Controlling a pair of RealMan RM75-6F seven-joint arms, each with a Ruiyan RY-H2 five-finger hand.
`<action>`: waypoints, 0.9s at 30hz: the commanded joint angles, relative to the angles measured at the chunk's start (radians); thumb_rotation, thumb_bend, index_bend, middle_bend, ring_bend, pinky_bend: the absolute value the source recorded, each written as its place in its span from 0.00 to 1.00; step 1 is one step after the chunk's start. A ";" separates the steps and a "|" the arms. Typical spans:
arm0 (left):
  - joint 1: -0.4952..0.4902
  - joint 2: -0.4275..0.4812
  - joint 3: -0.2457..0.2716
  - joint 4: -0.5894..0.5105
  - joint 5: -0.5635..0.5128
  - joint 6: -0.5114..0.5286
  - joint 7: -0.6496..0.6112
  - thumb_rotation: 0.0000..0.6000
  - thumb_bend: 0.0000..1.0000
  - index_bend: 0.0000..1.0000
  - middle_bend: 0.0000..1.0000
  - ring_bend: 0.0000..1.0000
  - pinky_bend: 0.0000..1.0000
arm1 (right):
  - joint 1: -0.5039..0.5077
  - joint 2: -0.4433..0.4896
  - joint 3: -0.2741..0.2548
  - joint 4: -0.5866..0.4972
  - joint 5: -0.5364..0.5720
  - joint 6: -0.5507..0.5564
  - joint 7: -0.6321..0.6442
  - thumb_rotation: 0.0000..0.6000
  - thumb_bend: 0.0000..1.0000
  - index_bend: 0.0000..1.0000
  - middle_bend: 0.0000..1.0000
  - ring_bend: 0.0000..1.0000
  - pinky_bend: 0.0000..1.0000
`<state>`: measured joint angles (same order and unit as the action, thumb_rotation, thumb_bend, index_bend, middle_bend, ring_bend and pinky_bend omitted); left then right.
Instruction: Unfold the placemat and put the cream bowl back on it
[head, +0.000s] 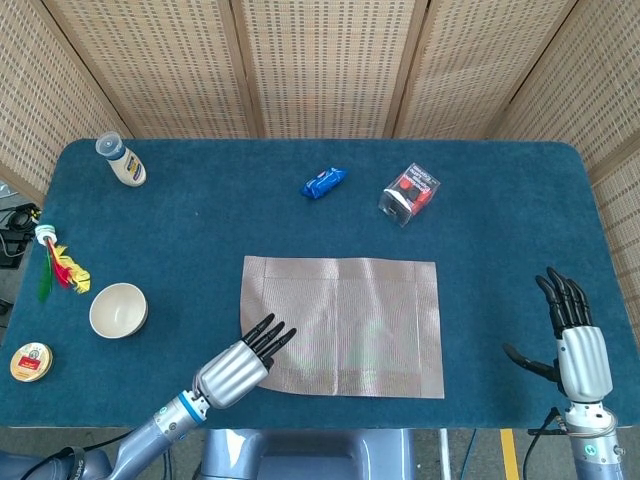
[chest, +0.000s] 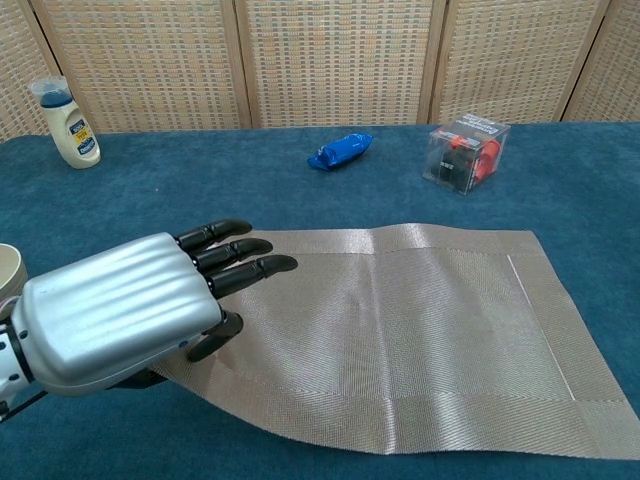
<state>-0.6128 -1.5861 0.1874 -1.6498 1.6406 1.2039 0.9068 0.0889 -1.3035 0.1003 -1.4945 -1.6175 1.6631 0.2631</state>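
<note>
Fingers of the left hand reach out straight over the near-left corner of the placemat, thumb tucked beneath; from the chest view the corner looks lifted off the cloth under the palm, so the hand appears to be pinching it, though the contact itself is hidden.

Biggest thing first: the blue table, covered in teal cloth, fills both views. On it, the placemat lies spread open as a full rectangle at the near middle, edges roughly square to the table's front, with a slight ripple along its near-left side.

Over at the near-right edge, the right hand stands upright off the mat, fingers extended and apart, thumb out to the side, holding nothing.

Now the cream bowl: it sits upright on the cloth at the left, well apart from the placemat. Far left corner, a white squeeze bottle with a grey cap. Beyond the mat, a clear plastic box with something red inside, and beside it to the left a blue wrapped packet. Left edge, a shuttlecock-like toy with red and yellow feathers, and nearest the front-left corner a small round tin lying flat.
</note>
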 joint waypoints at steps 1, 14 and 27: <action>0.008 0.003 -0.001 -0.004 0.008 -0.006 0.007 1.00 0.45 0.72 0.00 0.00 0.00 | -0.001 0.002 0.001 -0.002 0.001 0.003 0.003 1.00 0.20 0.06 0.00 0.00 0.00; 0.038 0.015 -0.004 -0.009 0.050 -0.028 -0.013 1.00 0.45 0.68 0.00 0.00 0.00 | -0.002 0.005 -0.003 -0.008 -0.008 0.006 0.004 1.00 0.20 0.06 0.00 0.00 0.00; 0.062 0.020 -0.005 -0.006 0.105 -0.031 -0.050 1.00 0.44 0.57 0.00 0.00 0.00 | -0.004 0.007 -0.006 -0.013 -0.013 0.010 0.005 1.00 0.20 0.06 0.00 0.00 0.00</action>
<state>-0.5513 -1.5661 0.1828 -1.6565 1.7448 1.1738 0.8573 0.0848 -1.2964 0.0946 -1.5071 -1.6308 1.6731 0.2679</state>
